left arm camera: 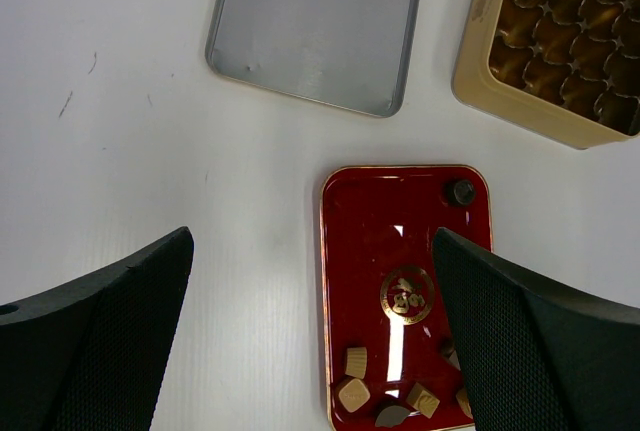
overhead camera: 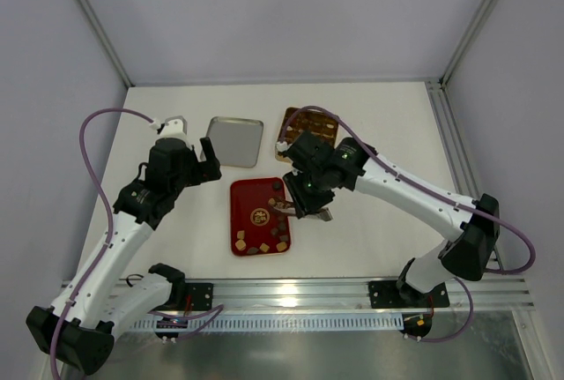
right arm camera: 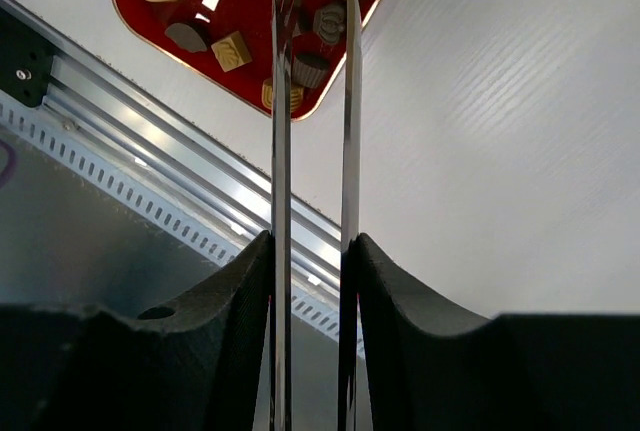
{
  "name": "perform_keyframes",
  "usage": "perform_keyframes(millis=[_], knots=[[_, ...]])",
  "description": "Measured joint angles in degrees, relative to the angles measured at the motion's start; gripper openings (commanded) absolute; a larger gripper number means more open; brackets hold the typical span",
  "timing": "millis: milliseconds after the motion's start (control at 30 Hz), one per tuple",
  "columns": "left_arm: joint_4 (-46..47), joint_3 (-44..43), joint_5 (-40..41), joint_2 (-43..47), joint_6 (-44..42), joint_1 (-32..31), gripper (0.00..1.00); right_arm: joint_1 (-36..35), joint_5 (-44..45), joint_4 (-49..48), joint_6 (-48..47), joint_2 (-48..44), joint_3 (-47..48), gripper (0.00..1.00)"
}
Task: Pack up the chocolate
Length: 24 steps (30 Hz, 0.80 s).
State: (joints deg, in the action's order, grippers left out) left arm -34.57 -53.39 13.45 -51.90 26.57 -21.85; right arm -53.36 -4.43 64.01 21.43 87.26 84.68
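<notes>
My right claw (right arm camera: 312,247) is clamped on thin shiny metal tongs (right arm camera: 281,101). Their tips run out of frame over the glossy red tray (left arm camera: 370,231), so I can't tell if they've got anything. Left claw (left arm camera: 312,241) gapes wide, holding nothing. The chocolate (right arm camera: 232,50), ridged tan cubes and dark lumps, sits mostly at the tray's near end.
</notes>
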Motion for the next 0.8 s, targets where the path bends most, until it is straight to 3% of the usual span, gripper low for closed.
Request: perform_keyframes(millis=[800], knots=[[0.0, 0.0, 0.0, 0.0, 0.0, 0.0, 1.0, -5.3, 0.2, 0.7, 1.2, -0.6, -2.1, 0.43]])
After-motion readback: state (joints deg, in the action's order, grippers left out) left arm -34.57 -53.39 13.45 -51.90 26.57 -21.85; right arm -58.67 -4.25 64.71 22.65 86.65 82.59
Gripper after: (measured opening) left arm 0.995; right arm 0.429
